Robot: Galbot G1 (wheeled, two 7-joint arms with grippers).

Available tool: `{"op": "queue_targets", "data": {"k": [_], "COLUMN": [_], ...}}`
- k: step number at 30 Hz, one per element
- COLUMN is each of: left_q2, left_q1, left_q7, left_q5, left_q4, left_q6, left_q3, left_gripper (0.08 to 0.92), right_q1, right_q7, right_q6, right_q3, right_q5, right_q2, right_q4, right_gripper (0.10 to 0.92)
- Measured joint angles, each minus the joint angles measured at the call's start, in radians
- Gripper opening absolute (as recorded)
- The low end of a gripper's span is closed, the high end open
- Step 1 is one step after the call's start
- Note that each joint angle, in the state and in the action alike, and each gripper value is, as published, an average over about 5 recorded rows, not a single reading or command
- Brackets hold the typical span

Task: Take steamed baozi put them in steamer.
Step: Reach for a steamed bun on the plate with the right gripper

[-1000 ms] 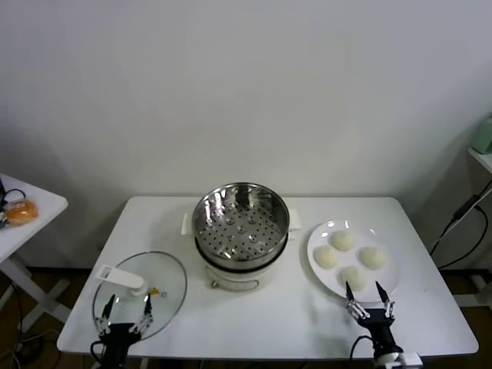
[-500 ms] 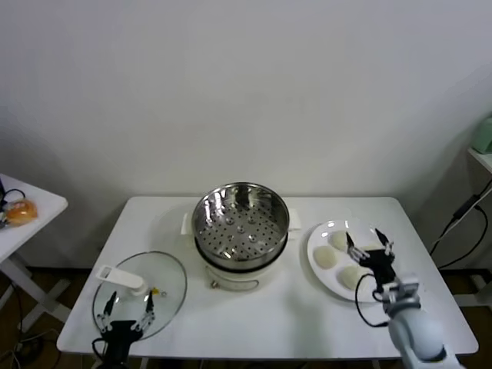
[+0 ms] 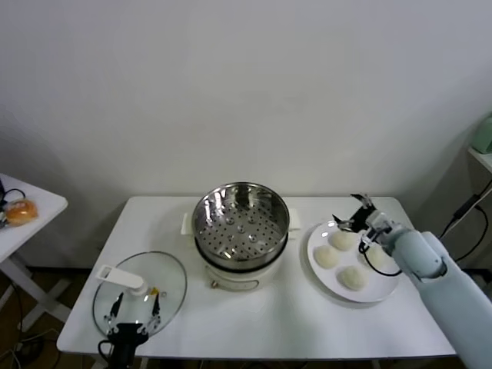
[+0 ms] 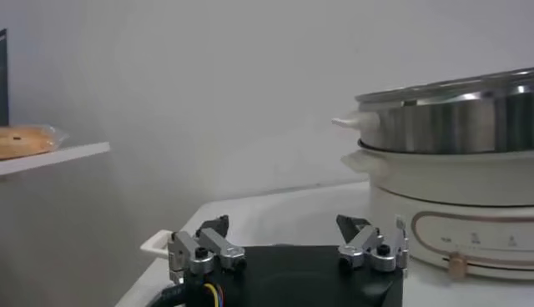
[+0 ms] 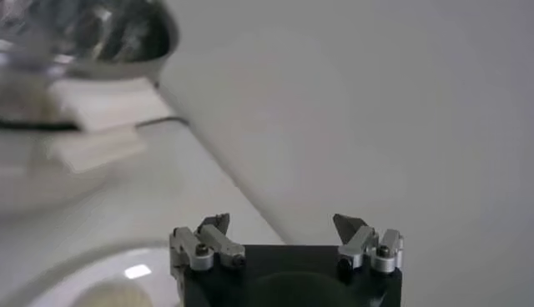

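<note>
Several cream-white baozi lie on a white plate (image 3: 338, 290) at the table's right: one at the back (image 3: 343, 239), one on the left (image 3: 326, 257), one in front (image 3: 353, 277), and one partly behind my arm (image 3: 379, 259). The steel steamer (image 3: 241, 219) stands empty on its white cooker base at the table's middle; it also shows in the left wrist view (image 4: 455, 117) and in the right wrist view (image 5: 83, 33). My right gripper (image 3: 350, 211) is open and empty above the plate's back edge. My left gripper (image 3: 134, 313) is open and empty at the table's front left.
A glass lid with a white handle (image 3: 142, 288) lies at the front left, just beyond my left gripper. An orange-brown bun (image 3: 21, 210) sits on a side table at far left. A wall rises behind the table.
My right arm has swung from the table's front edge up and back over the plate, to its far edge. The left gripper has shifted slightly sideways. The baozi have not moved.
</note>
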Motion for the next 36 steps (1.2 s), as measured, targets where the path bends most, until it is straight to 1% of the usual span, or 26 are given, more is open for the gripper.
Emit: {"op": "queue_targets", "data": {"k": [7, 14, 23, 36], "left_q2": [-0.001, -0.003, -0.008, -0.006], "left_q1": [0.001, 0.009, 0.011, 0.004], "left_q7": [0.001, 0.005, 0.008, 0.012], "left_q5": [0.011, 0.014, 0.016, 0.015], "left_q4": [0.004, -0.005, -0.009, 0.005], "left_q6": [-0.004, -0.006, -0.007, -0.003], "left_q3": [0.011, 0.023, 0.017, -0.005], "left_gripper": [0.823, 0.823, 0.823, 0.823], "right_q1": [0.319, 0.59, 0.742, 0.742], "right_q7": [-0.245, -0.414, -0.531, -0.622], "right_q6": [0.087, 0.152, 0.2, 0.296], "right_q3": [-0.336, -0.639, -0.838, -0.886], "right_q5": [0.01, 0.022, 0.022, -0.055], "right_q2": [-0.041, 0.01, 0.13, 0.268], "right_q4": [-0.154, -0.343, -0.567, -0.797], "right_gripper": [0.823, 0.823, 0.823, 0.823]}}
